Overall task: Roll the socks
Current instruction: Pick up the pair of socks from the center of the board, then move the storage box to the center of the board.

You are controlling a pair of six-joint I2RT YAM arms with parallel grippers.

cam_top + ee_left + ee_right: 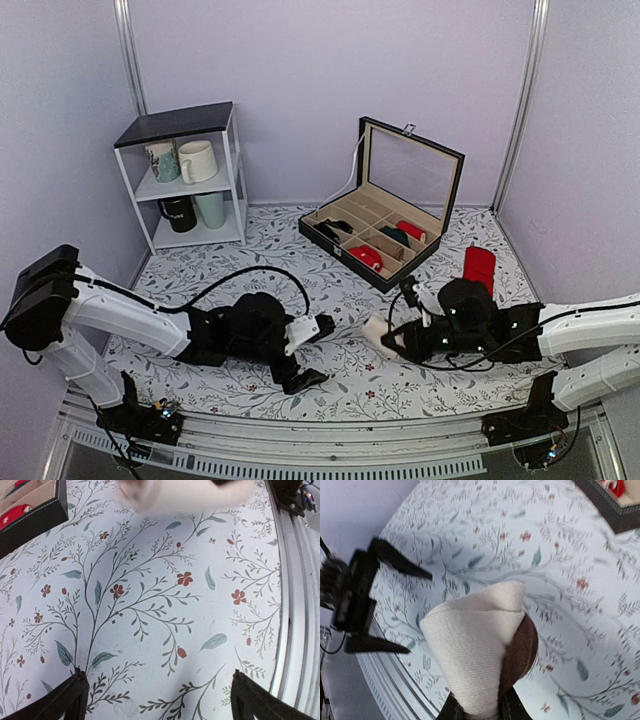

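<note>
In the lower middle of the top view, my right gripper point(408, 338) is clamping the socks point(383, 335). Their cream end is pointing left at my left gripper point(316, 352), which is gaping wide and carrying nothing. Above them the open box point(322, 242) is holding red bundles point(365, 257) and a dark green one point(394, 236), with a red pair point(478, 265) lying outside to its right.

Over to the left wrist: its fingers point(75, 697) are sitting in the bottom corners with only the flowered tablecloth point(150, 605) between them. The socks are blurring the top centre, dead ahead.

On the right wrist, cream fabric is wrapping over brown, jutting straight up the frame from closed fingers. I'm judging the left arm nearer that free end.
</note>
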